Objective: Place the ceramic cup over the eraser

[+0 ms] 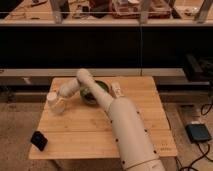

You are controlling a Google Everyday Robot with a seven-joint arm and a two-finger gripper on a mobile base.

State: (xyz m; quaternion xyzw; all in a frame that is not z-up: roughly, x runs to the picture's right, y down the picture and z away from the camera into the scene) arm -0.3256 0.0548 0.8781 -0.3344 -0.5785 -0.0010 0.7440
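The white ceramic cup [51,98] is at the left edge of the wooden table [100,130], upright and between the fingers of my gripper [56,104]. The gripper is at the end of the white arm [120,125] that reaches across from the lower right, and it is closing on the cup's lower part. The black eraser [38,140] lies at the table's front left corner, well below the cup and apart from it.
A green bowl [95,92] sits at the back middle of the table, partly behind the arm. A pale rectangular block [117,90] lies just right of it. A dark shelf unit stands behind the table. A grey pedal box [199,133] is on the floor at right.
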